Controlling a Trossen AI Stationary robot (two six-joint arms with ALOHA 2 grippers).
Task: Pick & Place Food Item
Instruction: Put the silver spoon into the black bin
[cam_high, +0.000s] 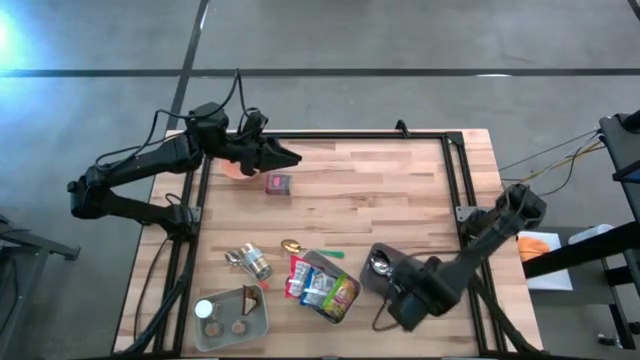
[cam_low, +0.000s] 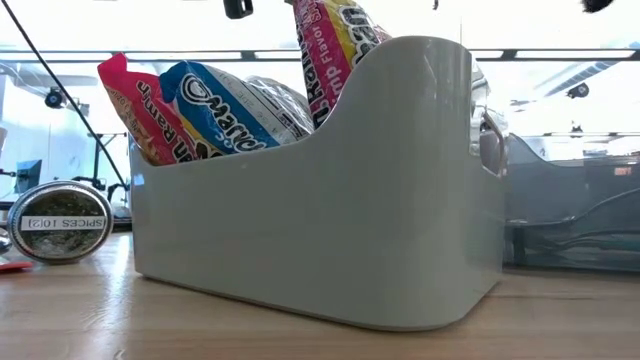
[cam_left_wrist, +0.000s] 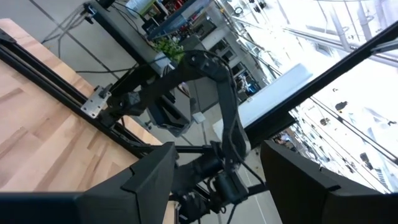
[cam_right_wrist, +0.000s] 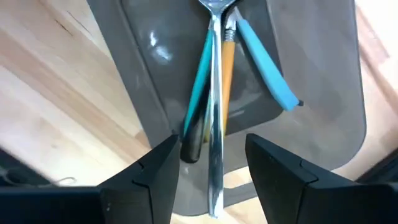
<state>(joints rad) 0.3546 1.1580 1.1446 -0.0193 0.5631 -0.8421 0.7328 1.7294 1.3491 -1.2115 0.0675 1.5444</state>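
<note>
1. The step in hand looks like an approach to the snack packets, passing over the cutlery tray: the right gripper hangs just above it, fingers parted above the utensil handles with nothing visibly clamped.
2. That dark tray holds a metal spoon, a blue-handled utensil and an orange-handled one, lying bunched together lengthwise.
3. The left gripper hovers at the far left of the table, beside a small maroon packet, fingers parted and empty.
4. The food items, bright snack packets, stand in the pale grey bin near the table's front middle.
5. A clear container at the front left holds small round pieces; a spice jar lies beside the bin.
6. Next, I judge, the right arm must move on past the tray to take hold of a snack packet.
</note>
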